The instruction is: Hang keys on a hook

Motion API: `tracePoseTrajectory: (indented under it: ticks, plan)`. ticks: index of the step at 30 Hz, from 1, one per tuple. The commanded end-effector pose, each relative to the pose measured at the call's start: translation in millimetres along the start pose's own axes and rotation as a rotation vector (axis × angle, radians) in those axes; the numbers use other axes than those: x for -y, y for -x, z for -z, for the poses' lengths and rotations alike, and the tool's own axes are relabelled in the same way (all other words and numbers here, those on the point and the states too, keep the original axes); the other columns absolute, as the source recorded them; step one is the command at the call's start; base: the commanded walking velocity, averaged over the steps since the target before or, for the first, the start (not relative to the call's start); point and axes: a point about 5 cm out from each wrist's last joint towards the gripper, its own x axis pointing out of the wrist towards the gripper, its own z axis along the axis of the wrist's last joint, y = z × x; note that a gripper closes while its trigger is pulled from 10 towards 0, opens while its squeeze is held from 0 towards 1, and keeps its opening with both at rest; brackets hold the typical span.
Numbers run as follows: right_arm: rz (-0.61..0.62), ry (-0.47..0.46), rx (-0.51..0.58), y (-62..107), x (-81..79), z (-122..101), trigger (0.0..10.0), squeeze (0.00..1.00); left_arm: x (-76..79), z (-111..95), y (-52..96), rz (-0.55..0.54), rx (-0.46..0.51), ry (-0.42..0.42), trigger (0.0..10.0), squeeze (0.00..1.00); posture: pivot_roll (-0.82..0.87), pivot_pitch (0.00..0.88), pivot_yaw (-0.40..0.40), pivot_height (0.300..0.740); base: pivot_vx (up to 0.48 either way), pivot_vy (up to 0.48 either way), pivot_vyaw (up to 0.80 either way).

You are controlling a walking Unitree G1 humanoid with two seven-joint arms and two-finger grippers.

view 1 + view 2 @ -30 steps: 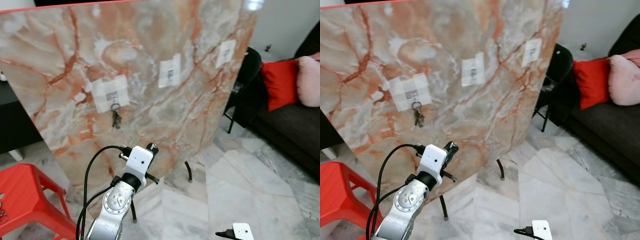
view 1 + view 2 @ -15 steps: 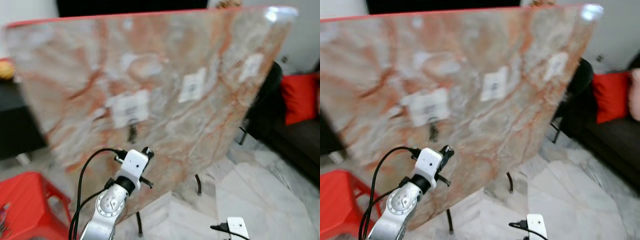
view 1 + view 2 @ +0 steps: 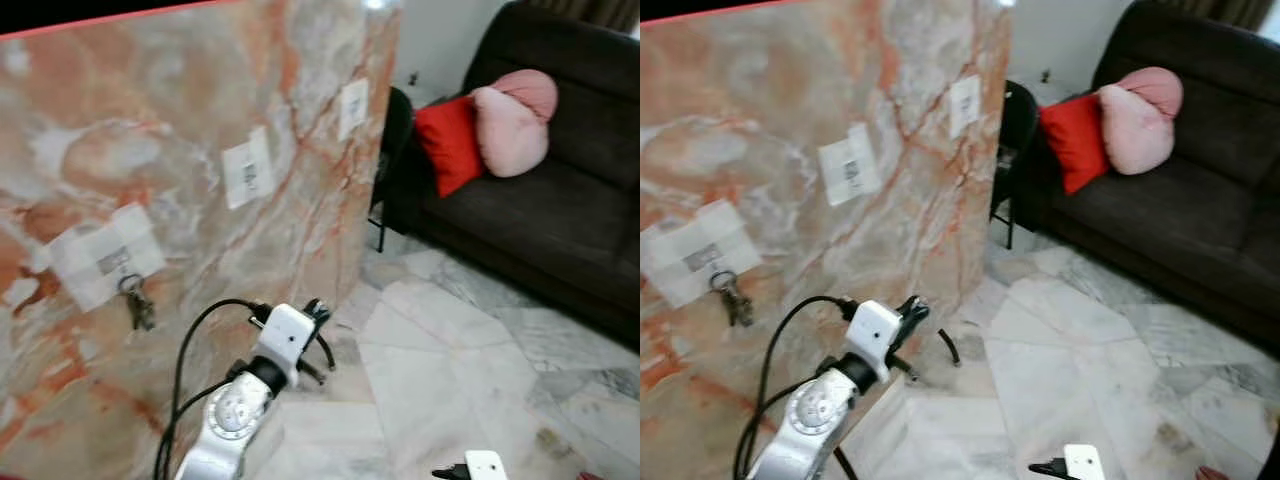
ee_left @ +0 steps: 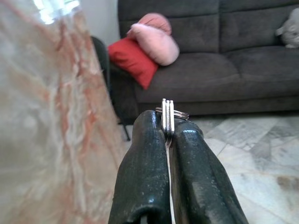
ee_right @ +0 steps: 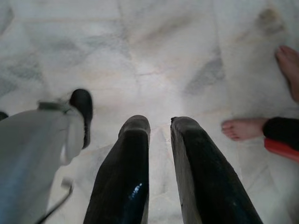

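The left gripper (image 4: 167, 135), clamped on a silver metal key ring (image 4: 167, 116) at its fingertips, is raised beside the orange-veined marble board (image 3: 200, 150), where a bunch of dark keys (image 3: 138, 305) hangs from a taped hook.

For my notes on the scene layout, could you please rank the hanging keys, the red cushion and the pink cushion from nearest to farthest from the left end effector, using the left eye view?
1. Hanging keys: on the marble board, to the left of the left end effector.
2. Red cushion: on the sofa, ahead and to the right.
3. Pink cushion: just beyond the red cushion, further right.
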Motion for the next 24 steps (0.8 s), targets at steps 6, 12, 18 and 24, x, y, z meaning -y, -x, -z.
tracePoseTrajectory:
  ticks: [6, 12, 18, 24]
  plan:
    - [0.002, -0.011, 0.017, -0.2, -1.5, -3, 10.0, 0.0, -6.8, 0, 4.1, -0.04, -0.003, -0.013, 10.0, 0.0, 0.13, 0.0, -0.107, 0.74, 0.0, 0.0, 0.0]
    - [-0.002, -0.018, 0.025, -0.3, -2.2, -4, 10.0, 0.0, -13.7, 4, 10.1, -0.086, -0.023, -0.024, 10.0, 0.0, 0.13, 0.0, -0.106, 0.74, 0.0, 0.0, 0.0]
    - [-0.002, -0.017, 0.028, -0.3, -2.2, -4, 10.0, 0.0, -20.6, 5, 13.1, -0.118, -0.029, -0.034, 10.0, 0.0, 0.14, 0.0, -0.108, 0.74, 0.0, -0.047, 0.0]
    - [-0.004, -0.014, 0.029, -0.2, -2.0, -4, 10.0, 0.0, -18.9, 5, 11.2, -0.117, -0.03, -0.042, 10.0, 0.0, 0.13, 0.0, -0.109, 0.74, 0.0, -0.376, 0.0]
